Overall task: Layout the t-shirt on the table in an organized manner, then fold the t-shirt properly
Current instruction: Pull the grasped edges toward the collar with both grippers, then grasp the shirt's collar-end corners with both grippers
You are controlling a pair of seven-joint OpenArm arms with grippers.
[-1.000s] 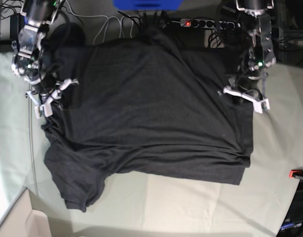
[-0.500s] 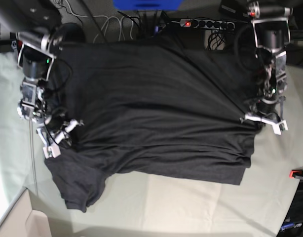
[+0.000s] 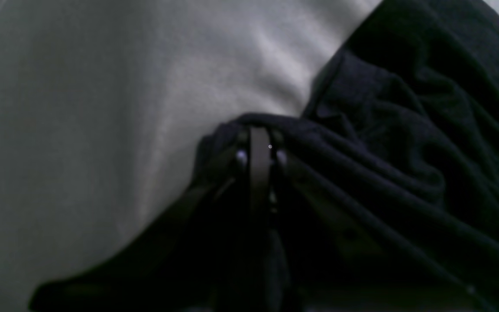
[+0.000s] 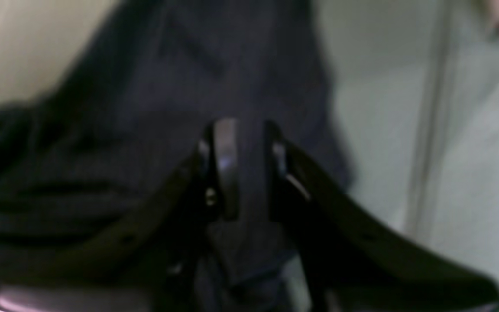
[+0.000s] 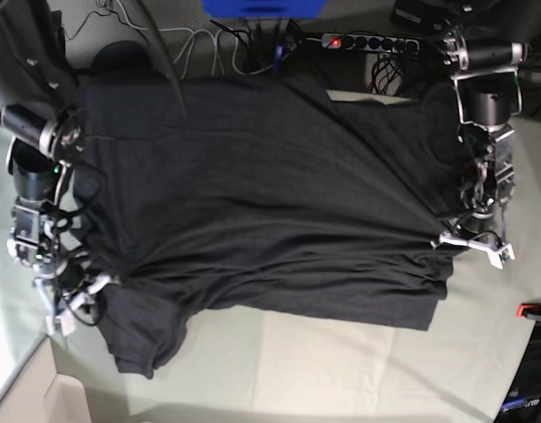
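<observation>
- L gripper [image 3: 260,145]: jaws pinched tight on a fold of the t-shirt [image 5: 262,203], at its edge by bare table [image 5: 341,361].
- R gripper [image 4: 241,143]: narrow gap, shirt cloth between fingers; blurry, can't tell if gripping.
- T-shirt spread across table, plain dark side up, wrinkled; one sleeve [image 5: 138,330] sticks out toward near edge.
- Table pale grey-green w/ faint creases.
- Behind: power strip [image 5: 367,40], cables, blue box [image 5: 263,7]. Red clamp [image 5: 528,309] at table edge.
</observation>
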